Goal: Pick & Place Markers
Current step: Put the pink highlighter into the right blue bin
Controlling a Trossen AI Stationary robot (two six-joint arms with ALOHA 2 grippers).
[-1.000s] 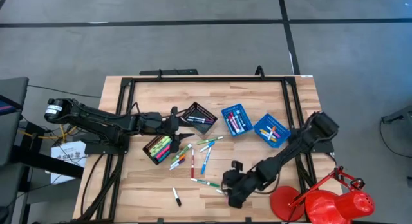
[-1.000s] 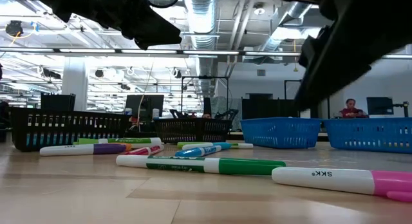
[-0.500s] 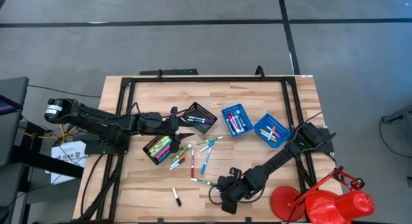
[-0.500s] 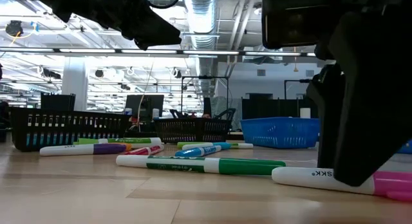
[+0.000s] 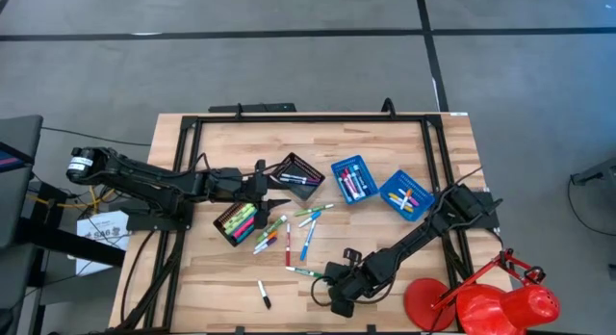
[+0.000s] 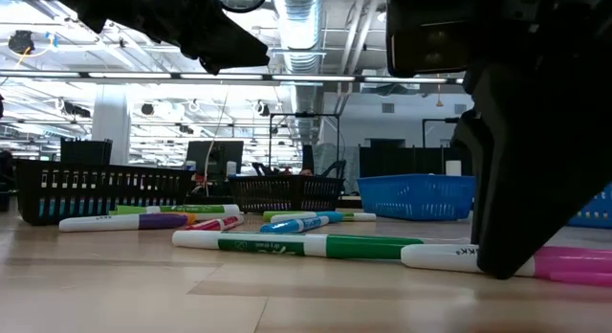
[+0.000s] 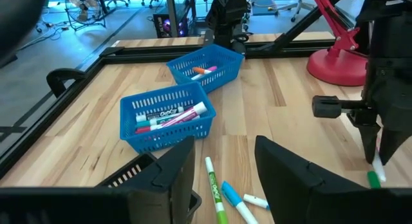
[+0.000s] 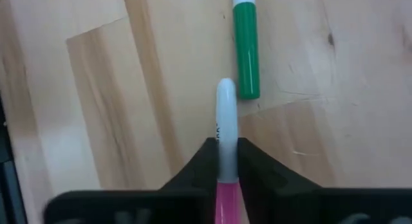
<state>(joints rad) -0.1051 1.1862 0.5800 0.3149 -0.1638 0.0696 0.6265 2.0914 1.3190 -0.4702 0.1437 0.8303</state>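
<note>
My right claw (image 8: 225, 161) is down at the near part of the table (image 5: 404, 162), its two dark fingers (image 8: 193, 165) drawn narrow and closed against the white barrel of a pink-and-white marker (image 8: 224, 130) that lies flat on the wood; in the low view the same marker (image 6: 449, 259) rests on the boards with my finger planted over its white part. This appears to be the grasp step of picking one marker; the next move likely calls for a straight lift without dragging the barrel, then a carry to one of the trays. The marker is a smooth, round plastic tube, likely slippery and prone to roll, so the pinch should stay centred. Just beyond its tip lies a green-and-white marker (image 8: 245, 47), close but apart. Farther out, loose markers (image 5: 289, 229) in blue, green, red and white lie scattered at mid-table, and one dark marker (image 5: 263, 296) lies alone near the front edge. Two blue mesh trays (image 5: 353, 179) and two black mesh trays (image 5: 238, 222), rigid and perforated, already hold markers. My left claw (image 7: 222, 166) waits partly open over the black trays. A red lamp (image 5: 481, 301) stands at the near right corner.
</note>
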